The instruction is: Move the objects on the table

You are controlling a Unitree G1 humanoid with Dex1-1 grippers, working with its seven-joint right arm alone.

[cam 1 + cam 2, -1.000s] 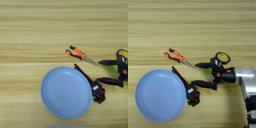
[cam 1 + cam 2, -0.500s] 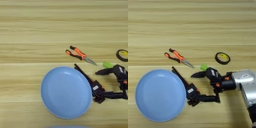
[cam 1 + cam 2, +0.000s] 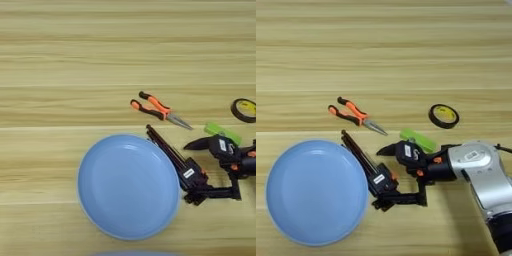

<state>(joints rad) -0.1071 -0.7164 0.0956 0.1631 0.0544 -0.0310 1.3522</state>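
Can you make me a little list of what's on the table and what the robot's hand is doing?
table: pale wooden planks
plate: big, round, light blue, lower left
pliers: orange and black handles, above the plate, lying flat
hex keys: black hex key set, its long keys beside the plate's right edge
tape: small black and yellow roll, to the right
green thing: small flat piece by the hand
hand: open, its two black fingers on either side of the hex key set's holder
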